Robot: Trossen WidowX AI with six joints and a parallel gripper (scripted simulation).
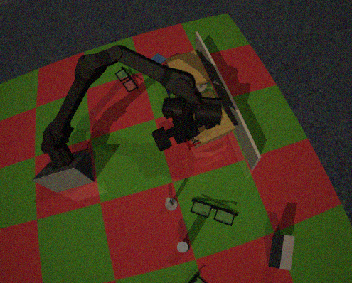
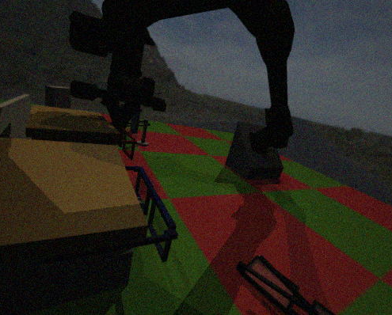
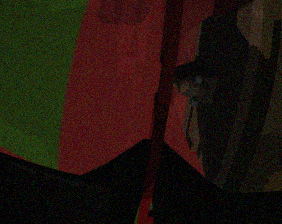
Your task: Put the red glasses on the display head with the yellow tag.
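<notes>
The red glasses [image 1: 194, 144] [image 2: 133, 152] [image 3: 168, 75] are held by my gripper [image 2: 123, 126] [image 3: 152, 148], which is shut on their thin red frame. They are at the front of the nearer display head in the top view, a tan-topped head [image 1: 220, 131] [image 2: 70, 120]. The arm hides most of them, and I cannot tell whether the bridge touches the nose or where the temples lie. The other tan head [image 1: 186, 67] [image 2: 93, 170] wears dark blue glasses [image 2: 156, 206]. I cannot make out the yellow tag in any view.
A long upright panel [image 1: 249, 142] [image 2: 19, 112] stands behind the heads. Black glasses [image 1: 212, 210] lie near two white-topped posts [image 1: 171, 204] [image 1: 182, 247]. Another dark pair [image 1: 129, 84] [image 2: 268, 278] lies near the arm. A blue block [image 1: 158, 58] and a black-and-white block [image 1: 287, 252] are also there.
</notes>
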